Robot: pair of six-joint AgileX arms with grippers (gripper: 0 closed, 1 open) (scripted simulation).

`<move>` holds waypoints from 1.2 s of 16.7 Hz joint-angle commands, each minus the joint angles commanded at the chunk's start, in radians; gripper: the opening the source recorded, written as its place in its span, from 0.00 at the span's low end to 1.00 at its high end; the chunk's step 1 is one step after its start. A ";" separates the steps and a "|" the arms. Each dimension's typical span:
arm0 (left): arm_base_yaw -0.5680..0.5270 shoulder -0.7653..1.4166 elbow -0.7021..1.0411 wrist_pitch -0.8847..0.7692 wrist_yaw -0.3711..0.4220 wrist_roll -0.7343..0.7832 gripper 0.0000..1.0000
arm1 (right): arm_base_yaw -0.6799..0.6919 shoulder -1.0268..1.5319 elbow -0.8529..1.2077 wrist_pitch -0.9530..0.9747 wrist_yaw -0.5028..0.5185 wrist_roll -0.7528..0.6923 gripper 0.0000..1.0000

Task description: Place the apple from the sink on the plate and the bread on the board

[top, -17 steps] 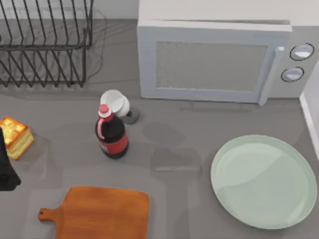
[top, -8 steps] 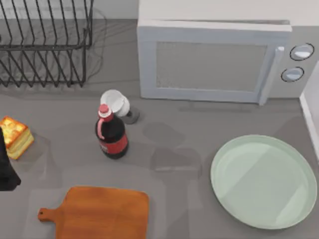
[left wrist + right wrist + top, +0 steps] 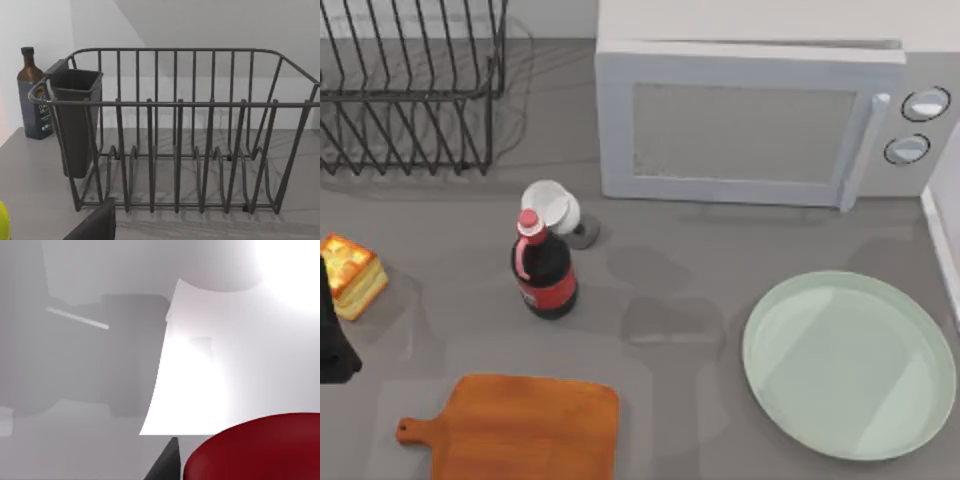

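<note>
Showing this moment: the apple (image 3: 260, 447), a glossy red round body, sits at the right hand in the right wrist view, where one dark fingertip rises just beside it; whether that hand is released or clenched cannot be told. Judged by its look, the fruit is light, stiff and slippery, best taken across its widest girth. Relative to the cola bottle (image 3: 542, 270), the bread (image 3: 350, 272) lies to the left touching the dark left arm, the board (image 3: 520, 428) below, the empty plate (image 3: 848, 365) right.
</note>
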 joint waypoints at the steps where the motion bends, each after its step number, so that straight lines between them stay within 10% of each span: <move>1: 0.000 0.000 0.000 0.000 0.000 0.000 1.00 | 0.000 -0.010 0.007 -0.003 0.000 0.009 0.00; 11: 0.000 0.000 0.000 0.000 0.000 0.000 1.00 | 0.116 -0.245 -0.090 -0.179 0.000 0.417 0.00; 20: 0.000 0.000 0.000 0.000 0.000 0.000 1.00 | 0.503 -0.419 -0.215 -0.281 0.008 0.757 0.00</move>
